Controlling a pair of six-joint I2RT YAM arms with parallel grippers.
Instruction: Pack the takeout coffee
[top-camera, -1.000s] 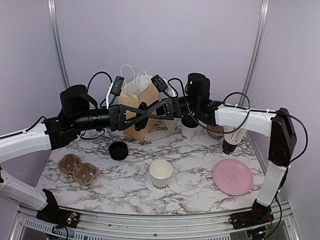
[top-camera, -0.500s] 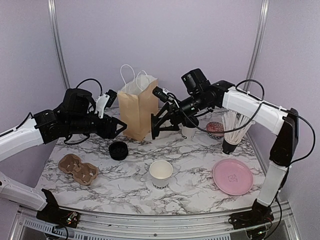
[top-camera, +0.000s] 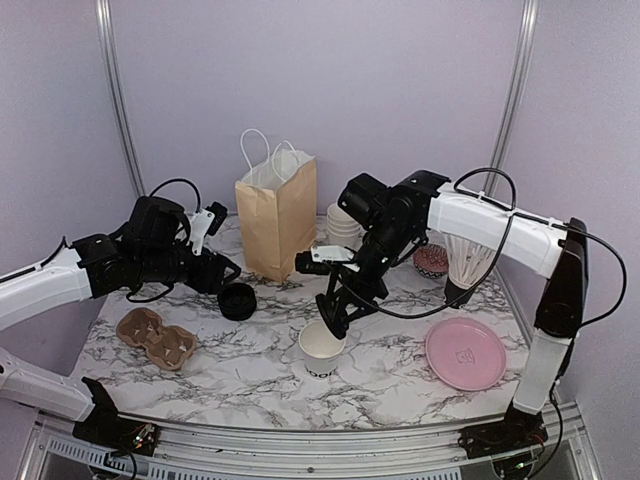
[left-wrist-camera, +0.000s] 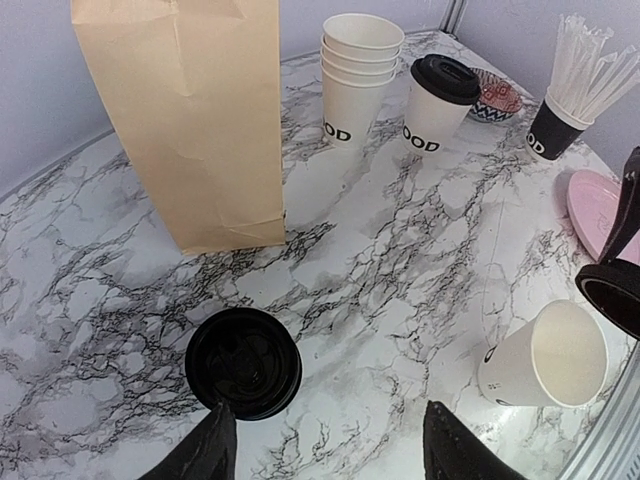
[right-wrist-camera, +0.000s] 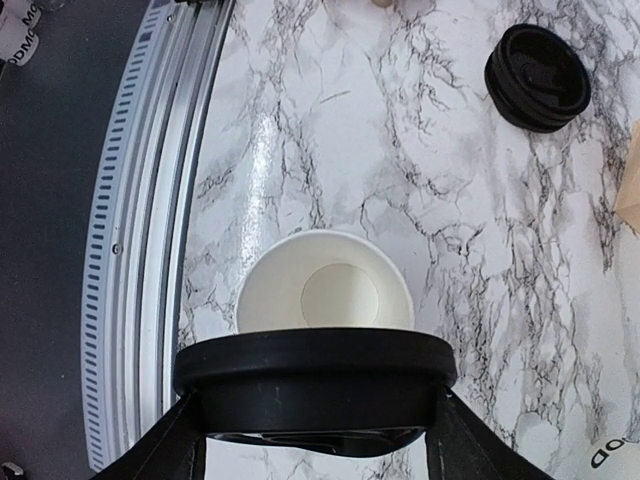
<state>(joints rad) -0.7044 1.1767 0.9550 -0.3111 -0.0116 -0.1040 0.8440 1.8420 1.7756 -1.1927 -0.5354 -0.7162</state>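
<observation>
**Right claw holds a lid over an open cup; lidded coffee stands at the back**

The takeout coffee (left-wrist-camera: 440, 100) stands upright near the far edge of the marble bench (top-camera: 250, 370), black lid on. It is just beside the stack of lidless white cups (left-wrist-camera: 357, 75), and a small patterned bowl (left-wrist-camera: 497, 98) sits to the right of it. Neither claw touches it.

The right claw (right-wrist-camera: 315, 400) is clamped on a loose black lid (right-wrist-camera: 315, 375), held tilted above a single open paper cup (right-wrist-camera: 325, 295) near the middle of the bench. I cannot tell whether lid and rim touch.

The left claw (left-wrist-camera: 330, 415) has its fingers spread apart with nothing between them. It hangs over the bench, with the stack of black lids (left-wrist-camera: 243, 360) just beside its left finger. The brown paper bag (top-camera: 278, 215) stands upright behind that stack. A cardboard cup carrier (top-camera: 155, 335) lies at the near left and a pink plate (top-camera: 465, 353) at the near right.
</observation>
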